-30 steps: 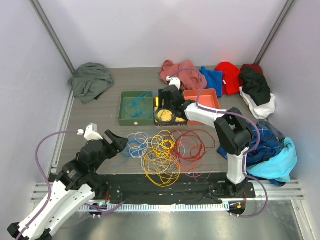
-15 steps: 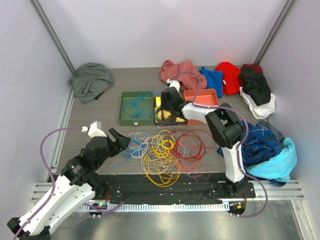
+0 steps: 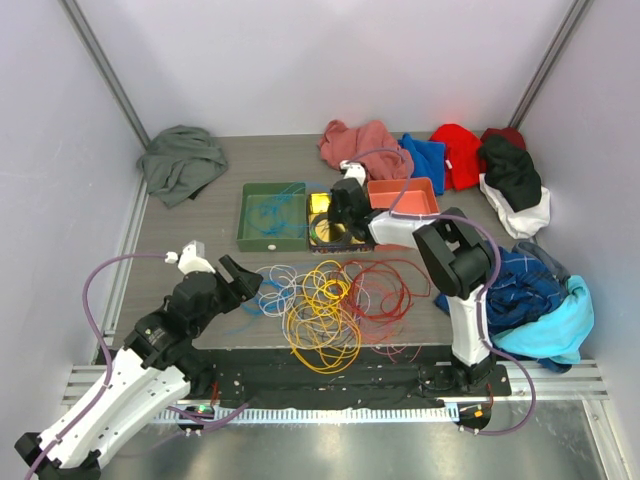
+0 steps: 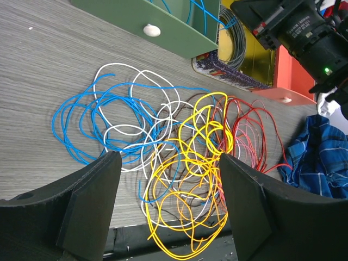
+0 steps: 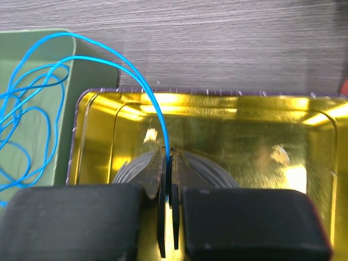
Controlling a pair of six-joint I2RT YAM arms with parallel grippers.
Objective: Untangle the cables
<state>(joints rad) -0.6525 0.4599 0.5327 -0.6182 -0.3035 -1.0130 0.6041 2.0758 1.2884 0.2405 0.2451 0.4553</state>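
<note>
Heads up, your right gripper (image 5: 168, 161) is clamped on two strands of blue wire (image 5: 117, 57), fingers pressed together with the strands caught right at the tips. It hangs over the gold tray (image 5: 255, 147). A grey coil (image 5: 209, 166) lies in that tray right under the fingertips, partly hidden by them. From the pinch the blue wire arcs up and away over the tray's rim into the green tray (image 5: 81, 109) just beside it, where more blue loops lie. Your left gripper (image 4: 169, 204) is spread wide with nothing in it, well above the table (image 4: 38, 65). The cables (image 4: 179, 152) lie on the table just ahead of it, nothing touching the fingers as far as the wrist view shows. Blue loops sit ahead of the left finger with white ones threaded through them. Yellow and orange are piled in the middle right in front of the gap, and the red loops are ahead of the right finger. A thin dark brown strand runs through the middle too. They all overlap, so it's one loose tangle rather than separate piles. Past the pile you get the green tray's front wall, with the orange tray (image 4: 283, 76) farther off on the right-finger side. A blue plaid cloth (image 4: 315, 155) lies just beyond the red loops there.
</note>
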